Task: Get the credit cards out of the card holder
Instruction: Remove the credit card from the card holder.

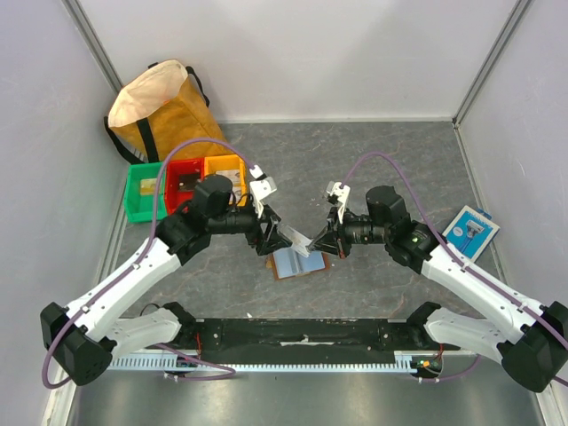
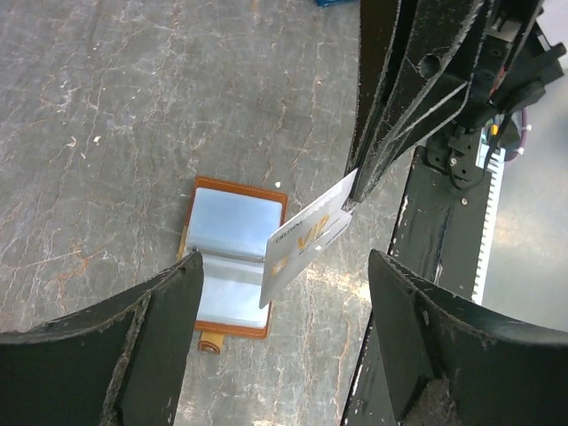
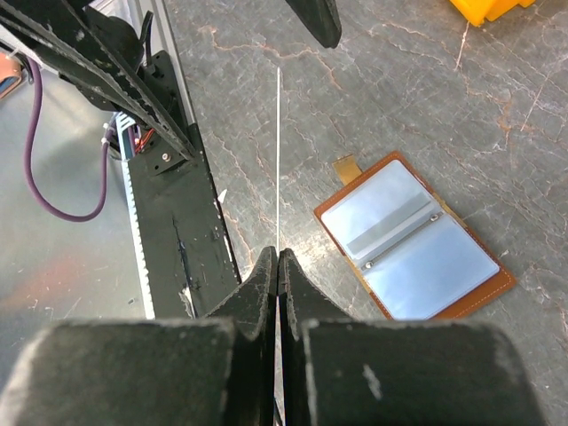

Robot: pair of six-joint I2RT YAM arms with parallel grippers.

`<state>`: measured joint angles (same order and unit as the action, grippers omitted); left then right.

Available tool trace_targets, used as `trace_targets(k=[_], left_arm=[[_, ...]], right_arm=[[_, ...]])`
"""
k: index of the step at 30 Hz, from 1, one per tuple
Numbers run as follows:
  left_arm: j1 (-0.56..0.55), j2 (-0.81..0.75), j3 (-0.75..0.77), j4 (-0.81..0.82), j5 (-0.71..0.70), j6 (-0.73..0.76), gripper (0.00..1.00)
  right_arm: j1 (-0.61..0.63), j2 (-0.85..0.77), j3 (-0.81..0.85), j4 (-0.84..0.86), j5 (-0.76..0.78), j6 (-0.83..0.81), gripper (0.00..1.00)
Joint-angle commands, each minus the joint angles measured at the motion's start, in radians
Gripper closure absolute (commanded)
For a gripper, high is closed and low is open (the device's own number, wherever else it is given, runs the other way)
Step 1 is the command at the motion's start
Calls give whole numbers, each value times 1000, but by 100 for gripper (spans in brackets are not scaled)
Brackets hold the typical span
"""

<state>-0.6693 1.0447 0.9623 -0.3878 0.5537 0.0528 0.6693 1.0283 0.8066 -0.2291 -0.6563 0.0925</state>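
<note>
Right gripper: jaws pressed together on one credit card, pinched at one end. From the right wrist we saw the card edge-on, a thin pale line running straight out from the fingertips. From the left wrist its face was whitish with gold lettering. The card hung tilted in the air, clear of the table.

Left gripper: jaws spread wide, facing the right gripper tip to tip. The free end of the card reached into the gap between the left fingers, and we saw it touch neither of them.

Card holder: flat on the table just below the two gripper tips, a little toward the arm bases. It lay open, pale blue-grey sleeves up, with a brown rim all round. A small brown tab stuck out from one edge. Neither gripper touched the holder. We could not tell whether its sleeves held more cards.

Farther out, beyond the left gripper and away from the bases, we noted a row of bins: green, red and orange. A yellow-brown bag stood behind them by the wall. Well off to the outer side of the right arm, a blue-and-white packet lay on the table.
</note>
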Motion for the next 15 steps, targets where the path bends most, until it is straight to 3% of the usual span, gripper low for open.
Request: trace_targets(k=[1,9,15], left_arm=[[26,5,23,12,112,102,20],[86,32,12,69,270,85,21],[97,106,33,52,376,97,32]], right_arm=[[-2,-16,42,-4,-32,-33,100],[-2,-10,40,7,-68,-36,100],[-2,-11,32,20,-82,-30,100]])
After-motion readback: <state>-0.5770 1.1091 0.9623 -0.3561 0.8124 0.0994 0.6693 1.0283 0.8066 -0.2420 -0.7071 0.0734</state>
